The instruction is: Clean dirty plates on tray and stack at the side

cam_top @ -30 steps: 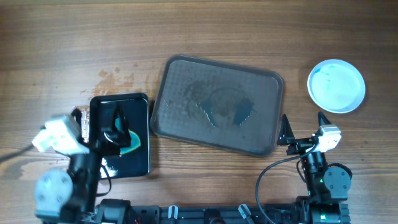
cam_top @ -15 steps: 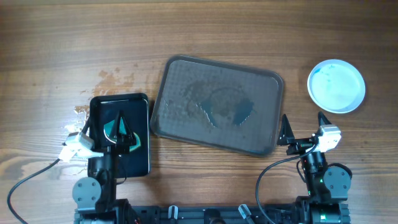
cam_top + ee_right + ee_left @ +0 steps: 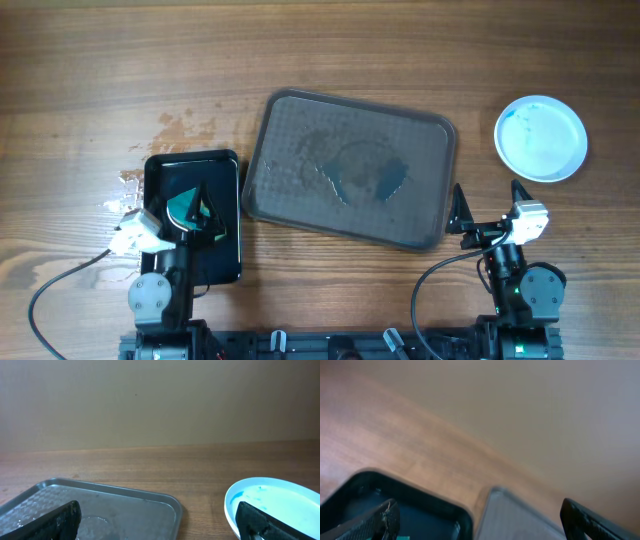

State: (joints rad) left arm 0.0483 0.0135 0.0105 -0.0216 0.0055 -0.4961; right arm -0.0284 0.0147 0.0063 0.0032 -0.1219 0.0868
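The large grey-brown tray (image 3: 290, 120) lies mid-table, holding only a wet smear; it also shows in the right wrist view (image 3: 100, 502) and the left wrist view (image 3: 520, 520). White plates (image 3: 541, 138) sit on the table right of the tray, seen as one round shape with blue smears on top; how many are stacked I cannot tell. The top plate shows in the right wrist view (image 3: 280, 500). My left gripper (image 3: 185, 212) (image 3: 480, 525) is open and empty above the small black tray. My right gripper (image 3: 488, 203) (image 3: 160, 525) is open and empty, near the front between tray and plates.
A small glossy black tray (image 3: 225, 260) (image 3: 420, 512) stands left of the large tray, with a teal sponge (image 3: 212, 235) in it. Wet stains (image 3: 180, 125) and white glints (image 3: 125, 180) mark the wood to its left.
My left arm has come down over the black tray, and its wrist has turned. The right arm, tray and plates have not moved.
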